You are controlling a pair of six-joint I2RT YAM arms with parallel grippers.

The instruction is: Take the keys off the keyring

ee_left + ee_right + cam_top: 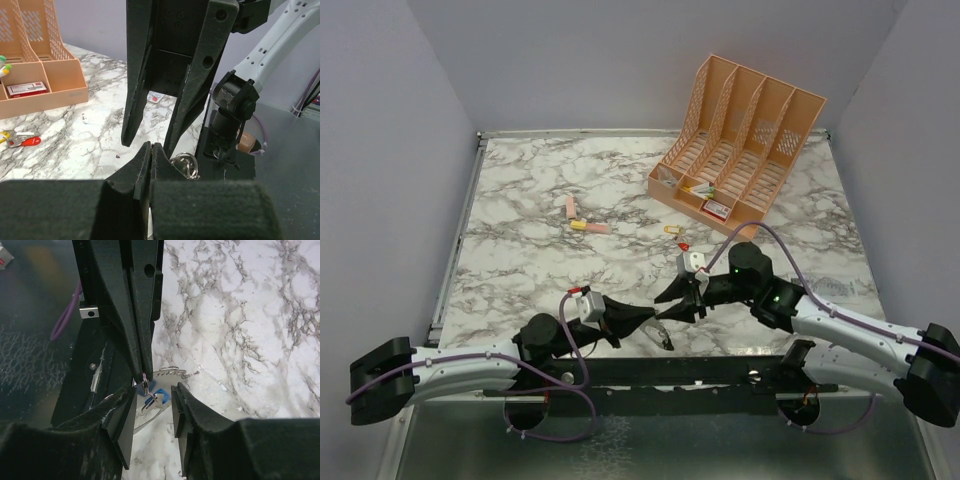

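The keyring (172, 376), a flat pale grey metal crescent, hangs from my left gripper above the table's near edge (663, 335). A key with a blue tag (161, 391) hangs from a small split ring (145, 386). My left gripper (145, 377) comes in from above in the right wrist view and is shut on that small ring. In its own view the left gripper (151, 146) is shut, with a wire ring (185, 164) beside it. My right gripper (154, 390) is open, one finger on each side of the blue tag. In the top view both grippers, left (653, 318) and right (676, 302), meet over the keyring.
A peach slotted organiser (735, 140) stands at the back right. Pink and yellow markers (582, 222) lie mid-table. A red-tagged key (682, 246) and a yellow-tagged one (671, 230) lie loose behind the right gripper. The dark base plate (720, 372) borders the near edge.
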